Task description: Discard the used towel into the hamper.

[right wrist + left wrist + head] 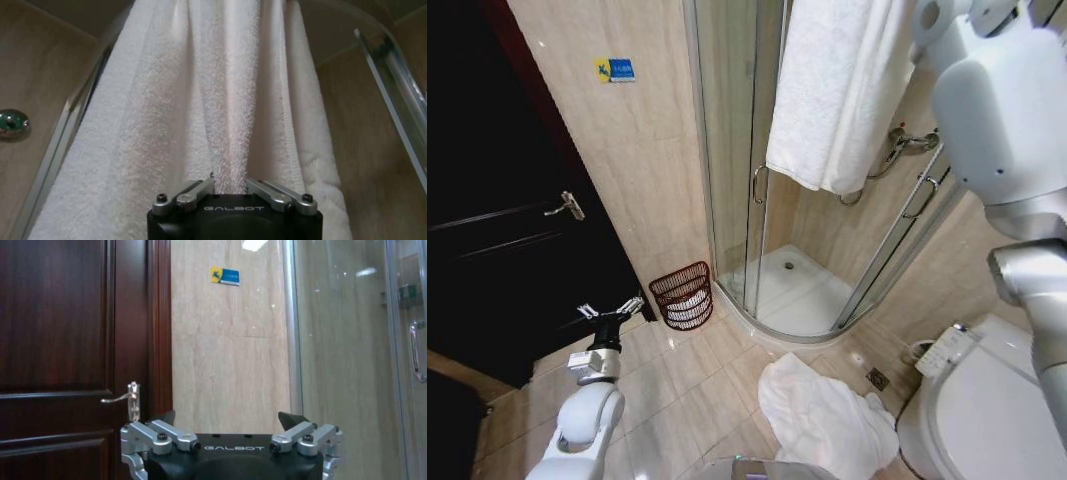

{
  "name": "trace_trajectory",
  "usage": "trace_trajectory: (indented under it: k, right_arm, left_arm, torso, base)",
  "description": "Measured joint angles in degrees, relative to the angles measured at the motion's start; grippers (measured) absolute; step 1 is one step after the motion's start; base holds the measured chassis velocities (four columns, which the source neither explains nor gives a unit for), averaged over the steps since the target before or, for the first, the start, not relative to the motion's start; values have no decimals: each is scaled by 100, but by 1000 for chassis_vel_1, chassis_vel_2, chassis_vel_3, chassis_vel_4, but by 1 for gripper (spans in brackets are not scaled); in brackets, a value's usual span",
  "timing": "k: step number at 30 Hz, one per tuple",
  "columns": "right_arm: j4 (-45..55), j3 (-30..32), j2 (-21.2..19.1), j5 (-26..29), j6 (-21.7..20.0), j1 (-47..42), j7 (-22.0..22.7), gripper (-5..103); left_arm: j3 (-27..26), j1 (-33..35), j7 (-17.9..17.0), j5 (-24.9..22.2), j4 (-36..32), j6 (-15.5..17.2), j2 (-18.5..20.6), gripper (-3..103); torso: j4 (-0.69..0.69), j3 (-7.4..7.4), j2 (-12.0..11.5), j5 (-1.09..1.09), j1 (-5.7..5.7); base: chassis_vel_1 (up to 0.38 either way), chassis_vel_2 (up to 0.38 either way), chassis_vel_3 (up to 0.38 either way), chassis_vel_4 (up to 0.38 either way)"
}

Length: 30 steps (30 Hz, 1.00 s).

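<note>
left end effector (pixel 232 432) nearest the lens in the left wrist view, fingers spread wide, nothing between them; facing a dark door (pixel 67 350) and beige tiled wall. in the head view it sits at lower left of frame (pixel 611 312), well above the floor tiles. right end effector (pixel 230 186) at bottom centre of the right wrist view, fingers narrow and pinching a fold of the white towel (pixel 213 100), which hangs in long vertical folds; long axis runs straight down. head view puts that towel (pixel 842 90) at upper centre-right, draped in front of the glass shower door (pixel 727 150), the right arm raised beside it at upper right. hamper (pixel 683 295) stands on the floor at centre-left, against the wall beside the shower base, something pale inside. judgement: hamper lies well below and toward frame-left of the held towel; left arm is nearer it, but right arm has the cloth. a second white towel (pixel 822 415) lies crumpled on the floor at lower centre.
</note>
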Motion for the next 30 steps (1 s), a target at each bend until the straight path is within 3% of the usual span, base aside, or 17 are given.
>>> trace_trajectory:
  k: [17, 27, 30]
  right_arm:
    - [1172, 37, -634, 681, -99, -964, 404, 2]
    - [2360, 551, -1670, 1315, -207, -2214, 545, 2]
    - [2916, 968, -2017, 1462, -207, -3089, 490, 2]
  left_arm:
    - [-42, 32, 28, -77, 44, -51, 49, 100]
    - [-7, 38, 39, -55, 81, -71, 47, 100]
    - [43, 33, 40, -12, 85, -75, 34, 100]
  torso:
    - [1, -1, 0, -1, -1]
    - [0, 0, -1, 1, 0]
    - [0, 0, -1, 2, 0]
  base:
    - [0, 0, 0, 0]
    - [0, 0, 0, 0]
    - [0, 0, 0, 0]
